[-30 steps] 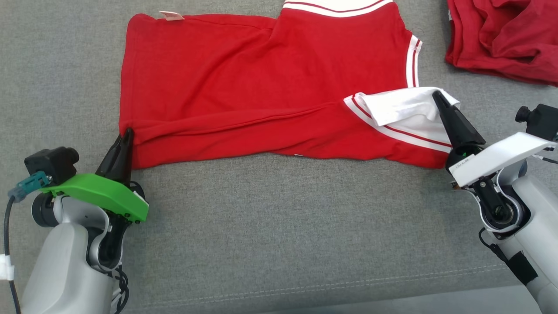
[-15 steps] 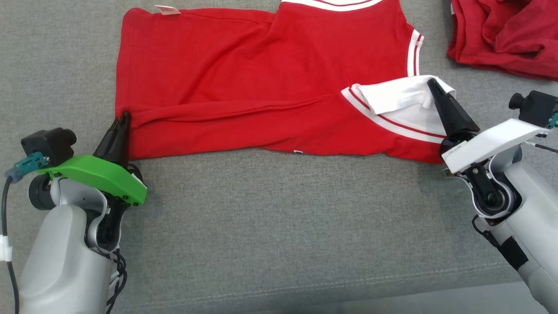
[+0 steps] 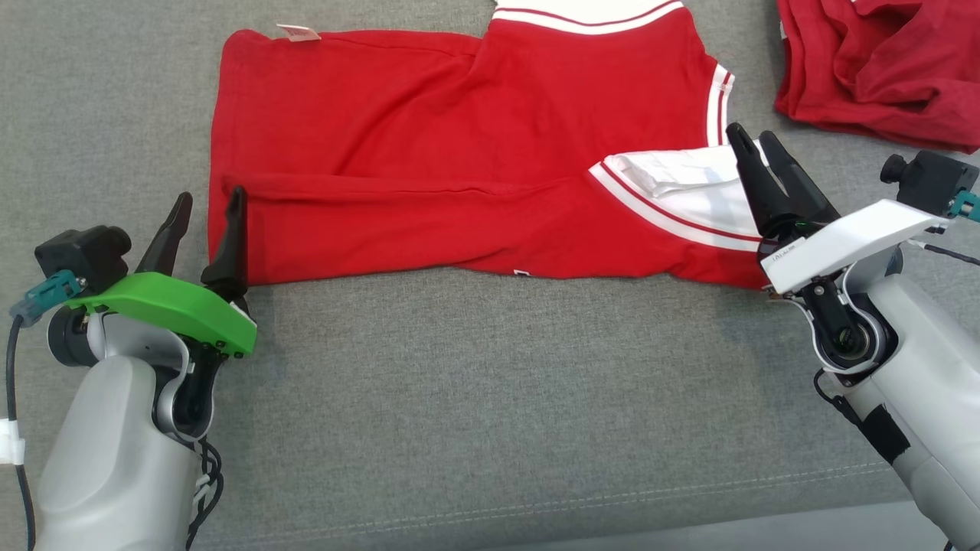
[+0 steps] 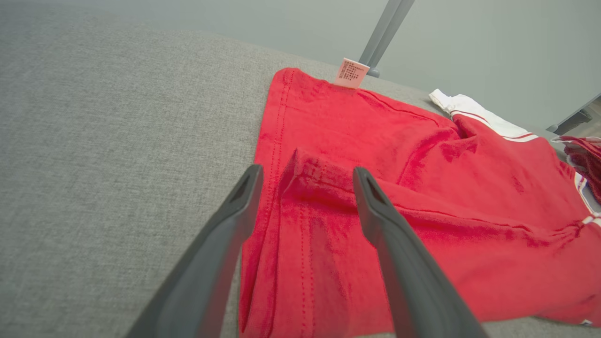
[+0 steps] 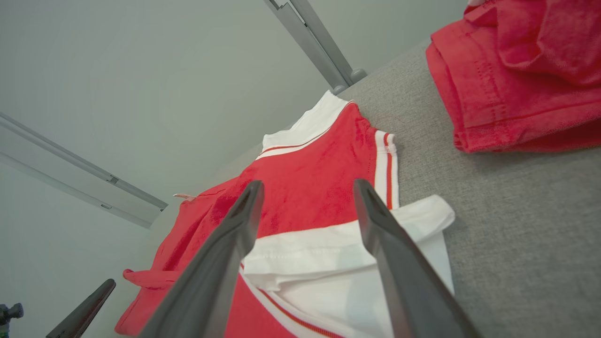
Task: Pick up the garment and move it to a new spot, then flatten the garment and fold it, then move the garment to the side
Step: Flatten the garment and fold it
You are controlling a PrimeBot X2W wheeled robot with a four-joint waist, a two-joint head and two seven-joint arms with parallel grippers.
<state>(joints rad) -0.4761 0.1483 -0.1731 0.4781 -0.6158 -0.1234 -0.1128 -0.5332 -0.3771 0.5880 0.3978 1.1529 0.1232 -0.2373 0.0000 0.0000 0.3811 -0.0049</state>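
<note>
The garment (image 3: 459, 153), a red shirt with white striped trim, lies on the grey cushion with its near edge folded back over itself. My left gripper (image 3: 209, 197) stands open at the shirt's near left corner. In the left wrist view that folded corner of the garment (image 4: 319, 178) sits loose between the spread fingers of the left gripper (image 4: 307, 171). My right gripper (image 3: 750, 135) is open over the white folded sleeve part at the right. Seen from the right wrist, the right gripper (image 5: 307, 184) hovers apart above the white cloth of the garment (image 5: 328, 253).
A second, darker red cloth (image 3: 880, 69) lies crumpled at the far right, close to the right arm. The grey cushion (image 3: 490, 383) stretches bare toward me, with a seam near its front edge. Metal frame legs (image 4: 385, 33) stand behind the cushion.
Both grippers were shut on the garment's near edge and have now opened and let it go. The folded edge now rests on the shirt.
</note>
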